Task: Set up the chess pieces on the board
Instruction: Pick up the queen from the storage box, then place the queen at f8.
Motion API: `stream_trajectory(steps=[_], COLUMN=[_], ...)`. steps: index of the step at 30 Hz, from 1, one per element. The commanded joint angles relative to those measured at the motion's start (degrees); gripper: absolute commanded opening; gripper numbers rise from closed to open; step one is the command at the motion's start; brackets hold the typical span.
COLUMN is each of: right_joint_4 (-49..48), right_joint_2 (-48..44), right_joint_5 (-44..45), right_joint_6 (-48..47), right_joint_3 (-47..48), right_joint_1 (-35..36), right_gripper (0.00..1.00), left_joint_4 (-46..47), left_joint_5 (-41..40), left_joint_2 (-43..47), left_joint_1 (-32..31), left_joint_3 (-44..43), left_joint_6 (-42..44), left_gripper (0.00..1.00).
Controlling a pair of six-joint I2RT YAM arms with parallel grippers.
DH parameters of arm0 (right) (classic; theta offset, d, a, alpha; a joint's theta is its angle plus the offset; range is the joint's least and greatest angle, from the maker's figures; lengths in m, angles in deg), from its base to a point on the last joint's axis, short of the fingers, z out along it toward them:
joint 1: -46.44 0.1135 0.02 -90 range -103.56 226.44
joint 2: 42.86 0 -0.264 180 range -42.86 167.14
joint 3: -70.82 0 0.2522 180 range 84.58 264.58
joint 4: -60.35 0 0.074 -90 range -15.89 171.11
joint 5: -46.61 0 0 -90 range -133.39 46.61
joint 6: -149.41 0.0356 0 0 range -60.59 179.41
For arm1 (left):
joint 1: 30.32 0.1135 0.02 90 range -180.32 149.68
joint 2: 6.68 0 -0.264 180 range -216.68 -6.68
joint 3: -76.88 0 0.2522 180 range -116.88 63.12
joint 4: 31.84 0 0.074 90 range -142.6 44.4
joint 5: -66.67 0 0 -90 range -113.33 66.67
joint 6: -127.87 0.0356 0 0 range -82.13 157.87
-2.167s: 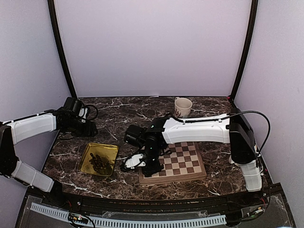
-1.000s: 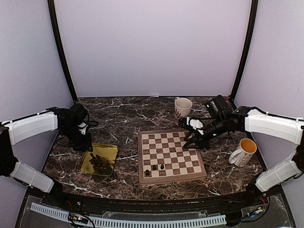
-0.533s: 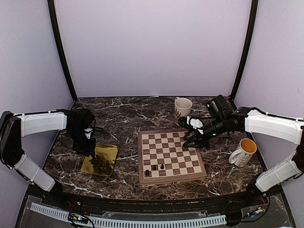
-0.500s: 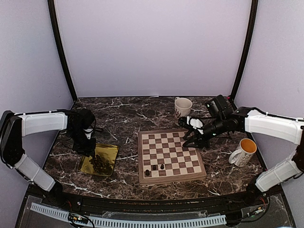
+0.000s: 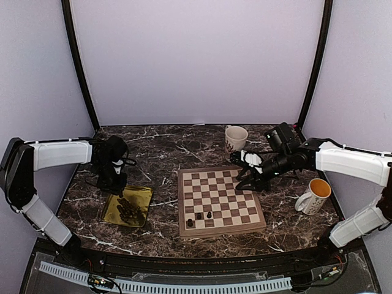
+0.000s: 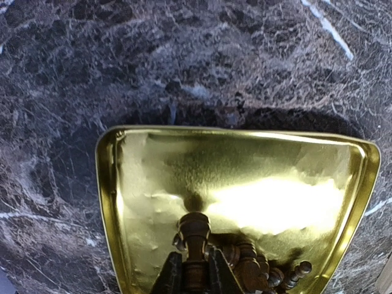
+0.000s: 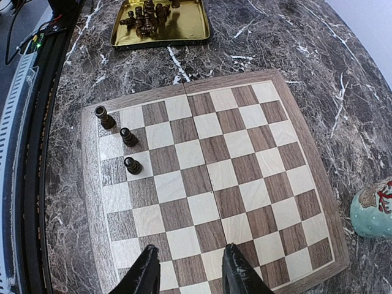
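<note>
left fingers [image 6: 170, 278] closed on chess piece [image 6: 193, 236], base hidden

On the board [image 5: 223, 199], only three chess pieces [image 5: 199, 215] near-left block passage; a mug [image 5: 236, 138] stands behind

We overlook the whole worktop [image 5: 165, 147] from behind; left wrist hugs the tray [image 6: 159, 165] at six o'clock; right wrist shares tray and board [image 7: 208, 177].

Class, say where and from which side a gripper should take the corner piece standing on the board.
Grip the corner piece by its slim upper stem, coming straight down from above: it stands upright on the board, and a neighbour stands close by, so a sideways approach would likely knock that over.
</note>
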Motion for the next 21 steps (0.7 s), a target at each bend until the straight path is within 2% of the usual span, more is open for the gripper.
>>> stream_trajectory(steps=[1,11,21], right_joint_4=[-1.28,-1.19,-1.12], right_joint_2=[0.16,0.57,0.91], right_joint_5=[0.45,0.41,0.83], right_joint_6=[-0.55,-0.62,-0.5], right_joint_3=[-0.75,-0.7,-0.51], right_joint_1=[-0.33,-0.26,-0.32], right_gripper=[0.35,0.35,0.35], left_joint_4=[1.78,2.32,3.35], left_joint_5=[-3.44,0.14,6.45], left_joint_2=[0.83,2.52,4.0], left_joint_1=[-0.17,-2.26,-10.65], left_joint_3=[-2.34,-4.92,-12.95], left_joint_6=[1.77,4.01,8.84], left_gripper=[0.08,0.07,0.07])
